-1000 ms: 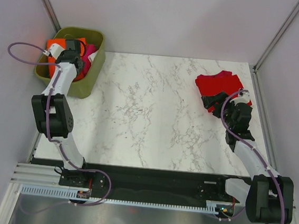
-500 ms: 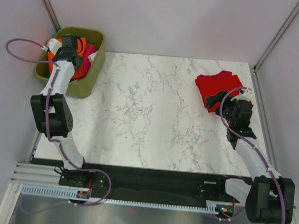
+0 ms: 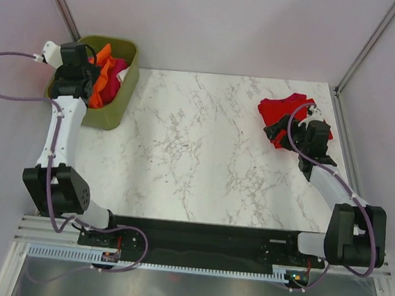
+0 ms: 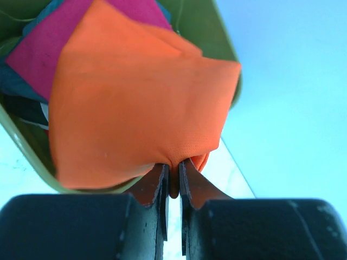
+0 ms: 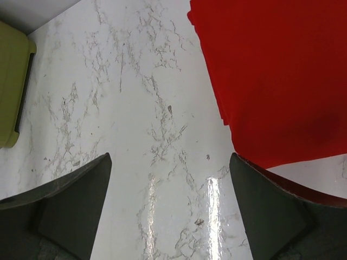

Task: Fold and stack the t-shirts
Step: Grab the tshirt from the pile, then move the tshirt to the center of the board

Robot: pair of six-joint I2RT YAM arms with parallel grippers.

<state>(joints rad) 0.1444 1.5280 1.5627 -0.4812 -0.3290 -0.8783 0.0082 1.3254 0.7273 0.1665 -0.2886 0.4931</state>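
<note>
Top external view: the left arm reaches straight up the table's left edge, its elbow low near the base and its wrist above the near-left rim of the olive-green plastic bin (image 3: 117, 109). The left gripper (image 3: 82, 74) is nearly closed, its jaws pinching a fold of the orange cloth t-shirt (image 3: 100, 83). In the left wrist view the left gripper (image 4: 173, 173) grips that fold while the orange cloth t-shirt (image 4: 135, 103) hangs in a broad sheet over the bin (image 4: 227, 54). A magenta cloth t-shirt (image 4: 38, 49) lies beneath it.

The right arm bends inward over the white marble-patterned table (image 3: 197, 148). The right gripper (image 3: 277, 132) has its jaws spread wide and holds nothing, at the near-left corner of the folded red cloth t-shirt (image 3: 285, 107). From the right wrist, the right gripper (image 5: 169, 162) straddles bare table beside the red cloth t-shirt (image 5: 271, 70).

Compared with a second ago, the left jaws have closed from half-open, the wrist has pulled back to the left, the elbow has dropped, and orange cloth now rises above the bin. The right gripper has barely shifted.
</note>
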